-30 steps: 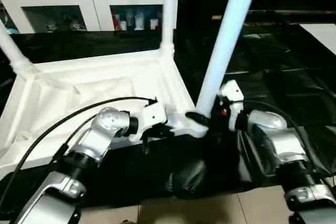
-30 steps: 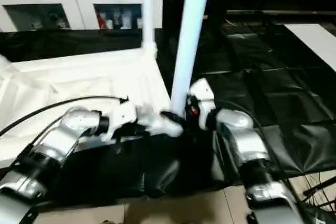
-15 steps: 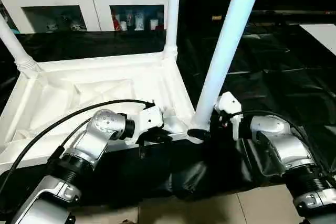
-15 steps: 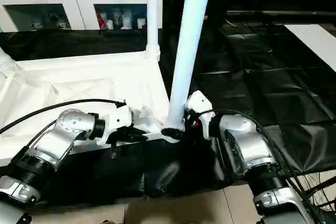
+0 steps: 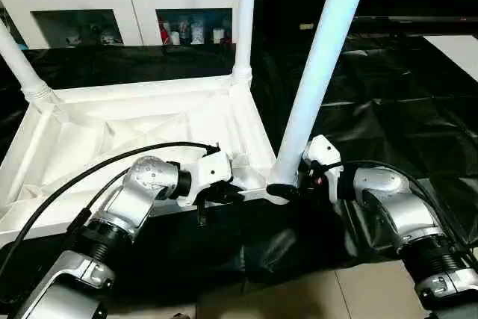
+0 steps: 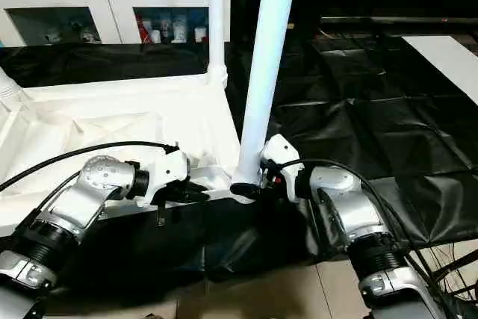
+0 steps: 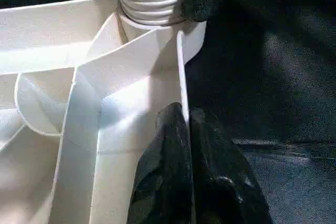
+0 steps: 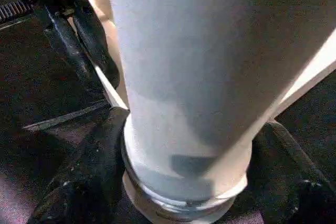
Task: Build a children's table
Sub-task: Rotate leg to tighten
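The children's table top (image 5: 112, 132) lies upside down on the black cloth, ribbed underside up. Three white legs stand in its corner sockets: far left (image 5: 19, 65), back right (image 5: 245, 20) and near right (image 5: 317, 72), which leans to the right. My left gripper (image 5: 216, 198) is shut on the thin near rim (image 7: 181, 66) of the top, close to the near right corner. My right gripper (image 5: 287, 190) straddles the base of the near right leg (image 8: 184, 77). One of its fingers (image 8: 89, 171) rests against the ribbed collar; the other stands a little apart.
A white cabinet with glass doors (image 5: 127, 5) stands behind the table. Black cloth (image 5: 388, 95) stretches away to the right, with a white sheet (image 5: 459, 42) at its far edge. A black cable (image 5: 89, 173) arcs over my left forearm. Tiled floor (image 5: 336, 296) lies below the cloth's front edge.
My right gripper's fingers have drawn in around the near right leg's base. The left gripper keeps its hold on the rim. The view itself has tilted slightly.
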Controlling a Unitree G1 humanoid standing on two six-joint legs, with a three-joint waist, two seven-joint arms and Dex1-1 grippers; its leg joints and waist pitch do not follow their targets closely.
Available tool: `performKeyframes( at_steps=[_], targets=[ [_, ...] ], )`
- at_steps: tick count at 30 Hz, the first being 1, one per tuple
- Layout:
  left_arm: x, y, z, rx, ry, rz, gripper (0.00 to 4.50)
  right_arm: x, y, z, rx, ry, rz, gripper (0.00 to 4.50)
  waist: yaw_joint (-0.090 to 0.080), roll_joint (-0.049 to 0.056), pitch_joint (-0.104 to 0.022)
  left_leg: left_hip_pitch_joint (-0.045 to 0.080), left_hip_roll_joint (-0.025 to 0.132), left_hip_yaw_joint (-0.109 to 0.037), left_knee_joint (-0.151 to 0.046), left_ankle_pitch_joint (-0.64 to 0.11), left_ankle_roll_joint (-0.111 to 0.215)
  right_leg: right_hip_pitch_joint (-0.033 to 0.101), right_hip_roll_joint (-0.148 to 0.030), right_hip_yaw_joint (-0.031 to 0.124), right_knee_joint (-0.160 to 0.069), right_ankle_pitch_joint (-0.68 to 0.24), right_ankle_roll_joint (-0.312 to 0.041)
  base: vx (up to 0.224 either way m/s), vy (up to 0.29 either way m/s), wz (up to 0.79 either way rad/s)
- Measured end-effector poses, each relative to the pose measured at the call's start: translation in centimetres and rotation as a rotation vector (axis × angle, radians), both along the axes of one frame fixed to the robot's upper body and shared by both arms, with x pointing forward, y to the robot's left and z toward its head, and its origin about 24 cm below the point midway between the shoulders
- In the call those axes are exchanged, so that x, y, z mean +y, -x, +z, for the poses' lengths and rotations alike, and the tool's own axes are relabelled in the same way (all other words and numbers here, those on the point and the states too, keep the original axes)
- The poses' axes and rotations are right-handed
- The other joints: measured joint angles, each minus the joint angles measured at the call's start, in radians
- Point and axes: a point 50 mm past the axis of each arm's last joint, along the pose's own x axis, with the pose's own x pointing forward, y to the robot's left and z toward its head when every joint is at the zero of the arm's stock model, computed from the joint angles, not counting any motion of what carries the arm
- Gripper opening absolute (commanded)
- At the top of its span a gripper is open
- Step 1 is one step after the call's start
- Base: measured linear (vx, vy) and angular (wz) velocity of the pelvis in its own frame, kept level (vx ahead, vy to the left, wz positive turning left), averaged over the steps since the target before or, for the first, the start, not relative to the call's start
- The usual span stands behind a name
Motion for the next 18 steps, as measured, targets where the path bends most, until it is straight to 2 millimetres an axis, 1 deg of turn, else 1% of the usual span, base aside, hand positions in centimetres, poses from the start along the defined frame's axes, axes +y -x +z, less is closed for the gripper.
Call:
performKeyframes(
  at_steps=[5,7,9,11,16,18],
  targets=[
    [0.0,0.0,-0.1,0.006,0.0,0.002,0.0,0.0,0.0,-0.2,0.007,-0.009,-0.01,2.74,-0.001,0.0,0.0,0.0,0.001,0.0,0.004,-0.001,-0.002,0.0,0.0,0.0,0.004,0.0,0.0,0.0,0.0,0.0],
    [-0.2,0.0,-0.1,0.014,0.003,0.009,0.0,0.4,-0.1,-0.4,0.016,-0.035,-0.039,2.74,-0.001,-0.002,0.0,0.0,0.001,-0.001,0.005,-0.002,-0.003,0.0,0.0,0.0,0.005,0.0,0.0,0.0,0.0,0.0],
    [-0.2,-0.4,-0.3,0.024,0.005,0.051,0.0,0.7,-0.4,-0.8,0.02,-0.065,-0.114,2.74,-0.008,-0.002,0.0,0.001,0.001,-0.001,0.007,-0.002,-0.004,0.0,0.0,0.0,0.006,0.0,0.0,0.0,0.0,0.0],
    [-0.5,-0.9,-0.4,0.025,0.008,0.094,0.0,1.0,-0.9,-1.1,0.025,-0.086,-0.195,2.74,-0.011,-0.002,0.0,0.002,0.001,-0.001,0.008,-0.002,-0.004,0.001,0.0,0.001,0.006,0.0,0.0,0.0,0.0,0.0],
    [-2.3,-2.8,-0.5,0.014,0.01,0.227,0.0,2.1,-2.7,-1.5,0.038,-0.114,-0.462,2.73,-0.018,-0.005,0.0,0.003,0.001,-0.001,0.011,-0.002,-0.004,0.003,0.0,0.002,0.004,-0.002,0.004,0.0,0.0,0.0],
    [-3.3,-3.6,-0.5,0.005,0.011,0.303,0.0,2.9,-3.7,-1.4,0.037,-0.112,-0.597,2.73,-0.023,-0.005,0.0,0.002,0.0,-0.001,0.012,-0.002,-0.004,0.003,0.0,0.002,0.003,-0.002,0.004,0.0,0.0,0.0]
  ],
)
